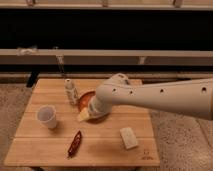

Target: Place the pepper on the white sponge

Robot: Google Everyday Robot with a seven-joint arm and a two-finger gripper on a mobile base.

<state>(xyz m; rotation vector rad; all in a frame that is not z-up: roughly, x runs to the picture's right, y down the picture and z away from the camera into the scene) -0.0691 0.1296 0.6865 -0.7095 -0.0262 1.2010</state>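
I judge the reach is in hand: the gripper [84, 116] hovers beside the orange bowl [87, 99]; open or closed, I cannot tell. The pepper [75, 144] lies on the bench [35, 150], apart from the white sponge [129, 137]. Next, the gripper must lower onto the pepper.

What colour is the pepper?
Dark red, seen in the camera view. The end effector is beside the orange bowl, apart from the pepper.

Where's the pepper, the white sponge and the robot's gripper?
pepper [75, 144]: camera view, middle of its dark red body.
white sponge [129, 137]: camera view, centre of its top face.
gripper [83, 116]: camera view, its tip, beside the orange bowl [85, 98].
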